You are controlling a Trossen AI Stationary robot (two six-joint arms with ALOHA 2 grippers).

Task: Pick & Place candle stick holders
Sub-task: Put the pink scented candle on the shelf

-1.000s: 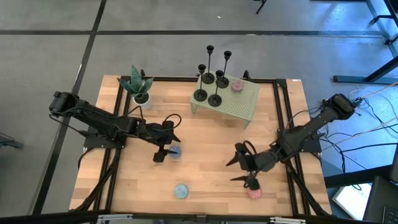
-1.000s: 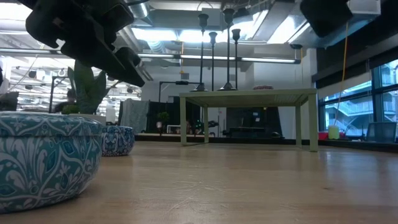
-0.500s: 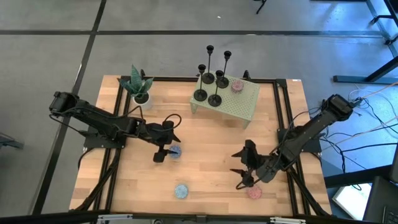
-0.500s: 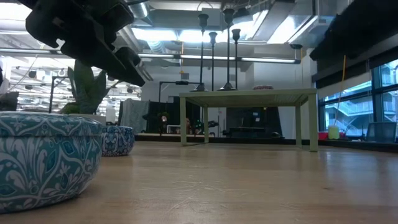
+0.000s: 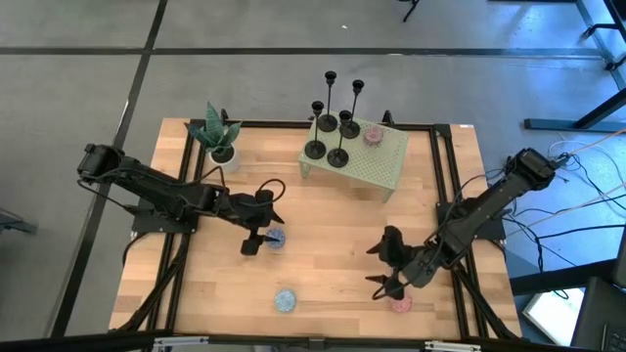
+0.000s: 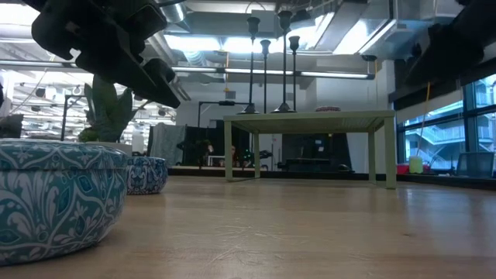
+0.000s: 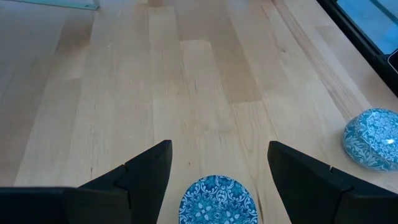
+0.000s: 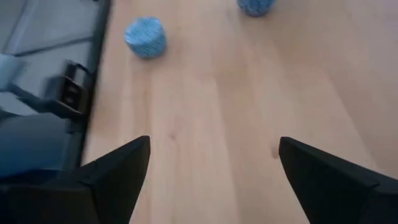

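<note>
Black candle stick holders (image 5: 335,122) on green stand (image 5: 377,166) at far edge; both jaws open, empty.

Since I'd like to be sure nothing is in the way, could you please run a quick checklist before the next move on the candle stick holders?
1. Candle stick holders upright: ok; all four stand on the small green table.
2. Left claw empty: ok; jaws open, hanging over a blue patterned tin, nothing between them.
3. Right claw empty: ok; jaws open over bare wood in its wrist view.
4. Right claw clear of the pink tin: cannot tell; from above they sit very close.
5. Either claw near the holders: no; both are toward the table's near half, well away.
6. Potted plant clear of the holders: ok; it stands at the far left corner.
</note>
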